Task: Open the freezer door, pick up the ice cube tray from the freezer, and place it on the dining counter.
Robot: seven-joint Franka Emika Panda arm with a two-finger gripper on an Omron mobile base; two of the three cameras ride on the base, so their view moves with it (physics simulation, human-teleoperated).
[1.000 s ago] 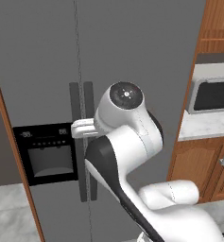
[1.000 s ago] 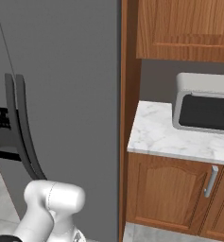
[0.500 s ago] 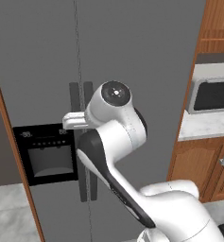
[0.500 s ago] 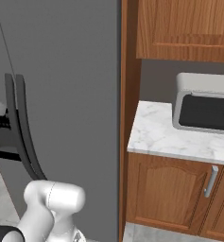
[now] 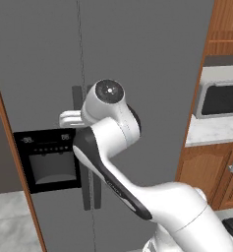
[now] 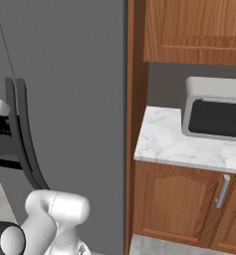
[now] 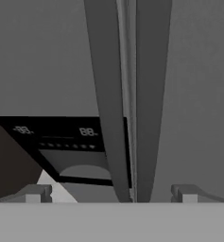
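The freezer door [image 5: 39,74] is matte grey, its dispenser panel [image 5: 51,160] black, its handle [image 7: 108,118] dark grey.

In the left base view the freezer door [image 5: 34,74] filled the left half of the frame, with the second fridge door [image 5: 147,74] to its right, the seam between them running down the upper middle. The dispenser panel [image 5: 48,160] sat at the lower left on the freezer door. Two vertical handles [image 5: 77,101] stood just beside the seam — one on each door. The arm [image 5: 113,147] rose in front of them from the lower right. At the right edge a microwave [image 5: 221,96] sat on a small tabletop [image 5: 211,133], above cabinets [image 5: 206,172]. In the hand view the claw [image 7: 111,191] lay at bottom centre, with both handles rising between its tips.
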